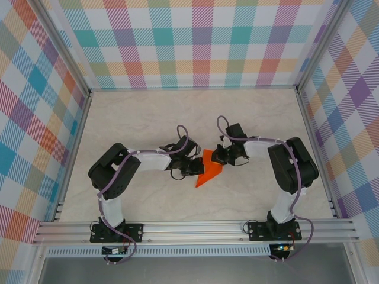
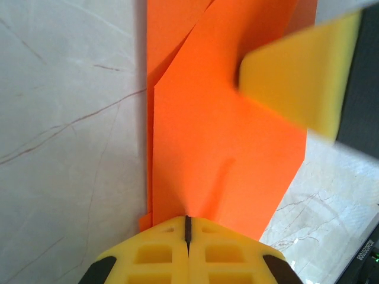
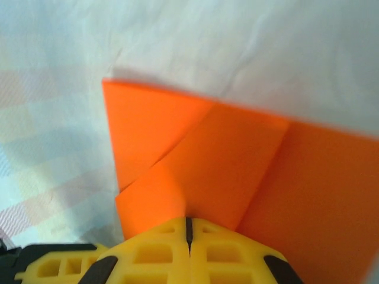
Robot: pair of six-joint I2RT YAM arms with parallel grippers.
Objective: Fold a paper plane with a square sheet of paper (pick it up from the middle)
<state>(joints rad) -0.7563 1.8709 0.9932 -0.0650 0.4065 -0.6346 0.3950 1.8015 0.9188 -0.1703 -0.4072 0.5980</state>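
A pale, marble-veined counter point(image 1: 148, 118) spreads beneath the left hand point(image 1: 194, 170) and right hand point(image 1: 218, 157). Pastel plaid walls point(image 1: 201, 41) rise beyond them and to either side. Aluminium rails point(image 1: 195, 228) run behind them along the near edge.

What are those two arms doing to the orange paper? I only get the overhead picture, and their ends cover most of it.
Observer: The left wrist camera shows the left tool shut, with its yellow tips at the edge of the orange paper.
Visitor: Is the paper a flat square?
Observer: No. The right wrist camera shows a diagonal crease, with one flap lying over the layer beneath.
Visitor: And the other arm?
Observer: The right tool is shut too, and its tips meet that flap. I cannot tell whether it is pinching or just pressing.
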